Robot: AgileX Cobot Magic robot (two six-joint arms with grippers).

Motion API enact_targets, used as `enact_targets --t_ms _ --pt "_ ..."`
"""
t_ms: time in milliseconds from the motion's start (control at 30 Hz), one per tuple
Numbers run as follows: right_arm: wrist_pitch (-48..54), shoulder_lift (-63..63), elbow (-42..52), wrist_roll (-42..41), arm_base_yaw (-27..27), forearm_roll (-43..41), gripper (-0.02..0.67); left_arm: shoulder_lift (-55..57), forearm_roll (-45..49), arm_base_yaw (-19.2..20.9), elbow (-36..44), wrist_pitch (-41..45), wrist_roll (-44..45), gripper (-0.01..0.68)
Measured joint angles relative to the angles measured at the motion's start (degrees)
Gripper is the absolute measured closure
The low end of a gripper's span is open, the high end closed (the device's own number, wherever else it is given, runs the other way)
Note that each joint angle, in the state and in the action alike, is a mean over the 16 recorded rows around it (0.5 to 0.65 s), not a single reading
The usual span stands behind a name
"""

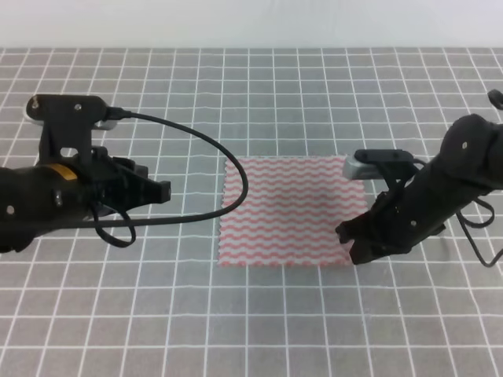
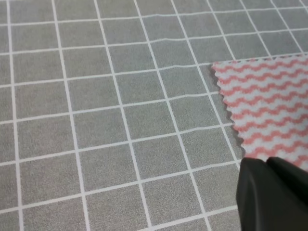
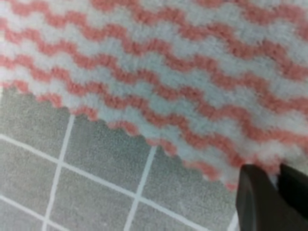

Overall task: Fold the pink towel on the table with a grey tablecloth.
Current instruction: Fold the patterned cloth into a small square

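Pink towel lies flat mid-desk, zigzag edges exposed. Right gripper, jaws nearly clenched, sits at its 4 o'clock corner. Left gripper hovers at 9 o'clock; jaw state unclear.

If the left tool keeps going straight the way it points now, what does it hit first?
Most likely the pink towel: the left tool points right toward its left edge, with only grey tablecloth between. Its height above the cloth is unclear.

pink towel: pink/white wavy stripes, zigzag edges, spread flat, unfolded, mid-table. table: grey cloth with white grid.
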Motion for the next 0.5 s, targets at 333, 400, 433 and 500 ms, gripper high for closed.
enact_targets --t_ms 333,400,433,500 --pt "3.18 -1.02 -3.00 1.13 0.01 -4.13 0.642 0.13 0.99 0.00 -0.16 0.40 5.43 0.675" --pt "3.42 -1.53 -3.29 1.55 0.01 -5.06 0.647 0.22 1.23 0.00 -0.48 0.98 7.74 0.675" --pt "3.44 -1.80 -3.41 1.76 0.01 -5.53 0.649 0.37 1.34 0.00 -0.79 1.48 9.02 0.675" --pt "3.51 -2.32 -3.59 2.17 0.01 -6.45 0.653 0.84 1.54 0.00 -1.58 2.92 11.77 0.673"
